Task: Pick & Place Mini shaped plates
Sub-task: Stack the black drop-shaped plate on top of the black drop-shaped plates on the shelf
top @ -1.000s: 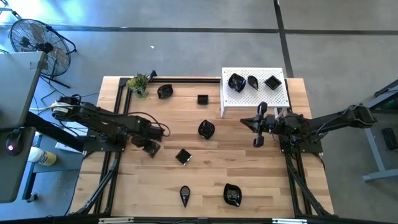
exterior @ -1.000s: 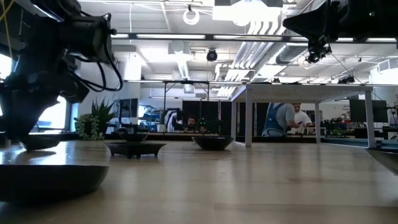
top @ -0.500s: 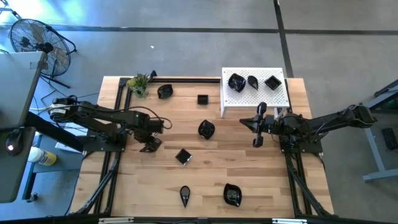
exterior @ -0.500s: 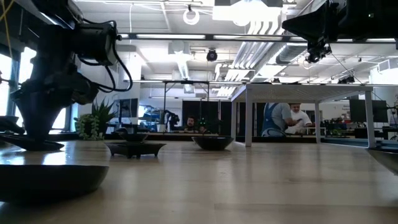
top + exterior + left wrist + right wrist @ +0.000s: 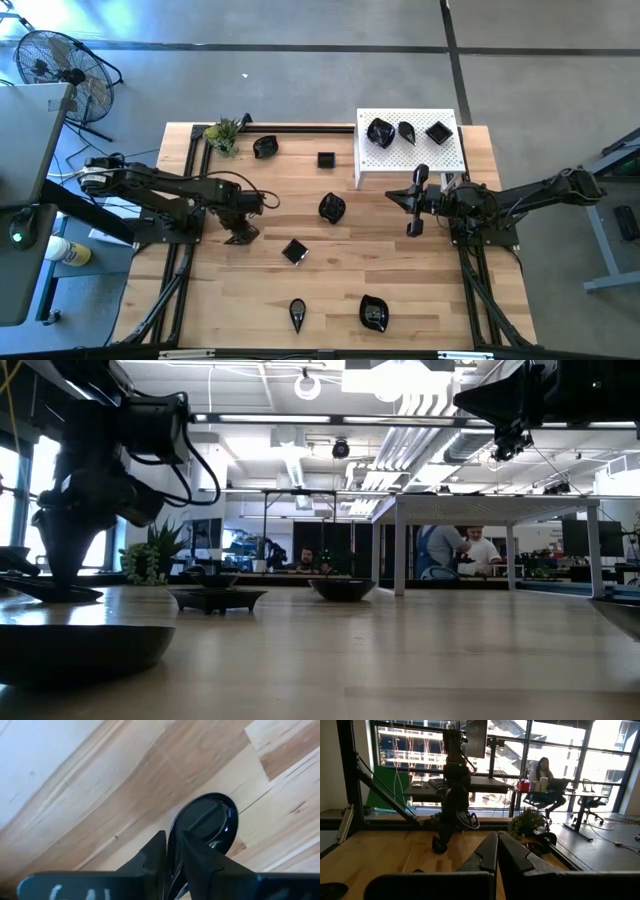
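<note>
High view: the left gripper (image 5: 241,236) is down at the wooden table (image 5: 400,290) near its left side, and the left wrist view shows its two dark fingers (image 5: 155,855) still slightly open around the rim of a glossy black teardrop-shaped mini plate (image 5: 207,822) that lies on the pale wood planks, the rim running up between them. From the low view this gripper (image 5: 62,585) stands upright over a flat dark plate (image 5: 45,591) at the far left of the tabletop. The right gripper (image 5: 415,228) hangs above the table just in front of the white perforated platform (image 5: 400,160), well clear of any dish; in the right wrist view its fingers (image 5: 487,852) are pressed together with nothing between them. Three black mini plates sit on the platform: a rounded one (image 5: 380,132), a teardrop one (image 5: 407,131) and a square one (image 5: 438,132). On the bare wood lie a rounded plate (image 5: 265,147) near the small green plant (image 5: 224,134), a small square plate (image 5: 326,159), a wavy-edged plate (image 5: 332,208) near the middle, a square plate (image 5: 294,250) just right of the left gripper, a teardrop plate (image 5: 298,314) and a rounded plate (image 5: 373,313) at the near edge
</note>
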{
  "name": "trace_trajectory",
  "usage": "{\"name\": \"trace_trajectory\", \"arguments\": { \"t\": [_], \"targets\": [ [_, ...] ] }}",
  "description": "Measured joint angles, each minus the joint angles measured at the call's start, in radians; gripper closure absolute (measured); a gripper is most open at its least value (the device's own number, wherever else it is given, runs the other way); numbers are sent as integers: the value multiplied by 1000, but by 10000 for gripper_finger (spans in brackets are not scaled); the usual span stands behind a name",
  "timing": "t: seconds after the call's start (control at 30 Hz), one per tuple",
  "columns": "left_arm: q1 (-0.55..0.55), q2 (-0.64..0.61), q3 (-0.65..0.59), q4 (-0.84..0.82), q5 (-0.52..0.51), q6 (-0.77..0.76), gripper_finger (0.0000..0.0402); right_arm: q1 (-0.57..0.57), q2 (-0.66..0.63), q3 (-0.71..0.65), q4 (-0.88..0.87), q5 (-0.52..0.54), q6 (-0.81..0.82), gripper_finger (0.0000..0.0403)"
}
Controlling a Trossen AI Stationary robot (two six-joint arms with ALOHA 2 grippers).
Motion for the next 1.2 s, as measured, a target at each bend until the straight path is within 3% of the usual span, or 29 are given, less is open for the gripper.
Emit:
{"name": "trace_trajectory", "arguments": {
  "t": [0.37, 0.6, 0.83, 1.2],
  "targets": [
    [0, 0, 0, 5, 15, 60, 356, 0, 0, 0, 0, 0, 0, 402],
    [0, 1, -28, 90, 27, 68, 357, 0, 0, 0, 0, 0, 0, 402],
    [0, 1, -29, 92, 16, 75, 398, 0, 0, 0, 0, 0, 0, 401],
    [0, -35, 19, 103, 36, 39, 400, 0, 0, 0, 0, 0, -1, 402]
  ]
}}
